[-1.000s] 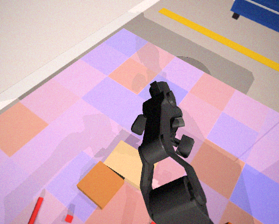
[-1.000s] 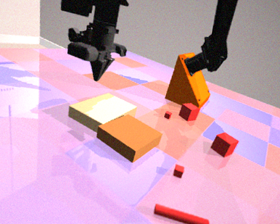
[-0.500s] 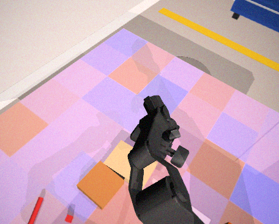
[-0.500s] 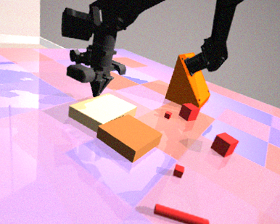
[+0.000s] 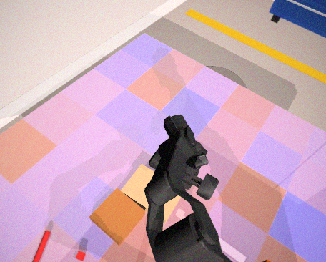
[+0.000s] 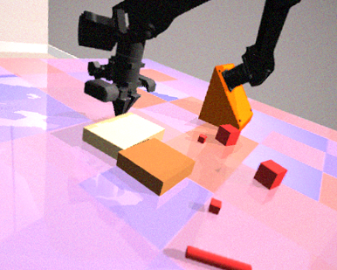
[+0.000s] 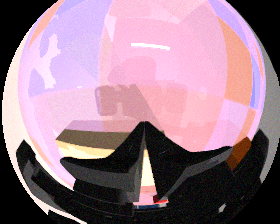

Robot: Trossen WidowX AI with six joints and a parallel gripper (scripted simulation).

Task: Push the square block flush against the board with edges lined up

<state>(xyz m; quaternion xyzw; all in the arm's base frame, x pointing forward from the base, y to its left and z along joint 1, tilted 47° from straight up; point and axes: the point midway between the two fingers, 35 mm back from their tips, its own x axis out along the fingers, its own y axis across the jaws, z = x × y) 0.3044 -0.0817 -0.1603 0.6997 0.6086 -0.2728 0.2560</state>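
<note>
You have the gripper (image 6: 121, 108) pointing straight down at the far edge of the pale board (image 6: 123, 133), its fingers (image 6: 121, 103) clenched tight on nothing. From the exterior view you cannot tell whether the tips touch the board or hang just above it. The orange square block (image 6: 156, 164) lies flat on the checkered tabletop (image 6: 45, 202), one side a narrow gap away from the board's near side. In the top view the block (image 5: 117, 214) sits offset along the board (image 5: 137, 184), so check whether any edges run even; the arm does not hide that corner. Red cubes (image 6: 270, 173) and a red rod (image 6: 218, 261) lie well apart.
</note>
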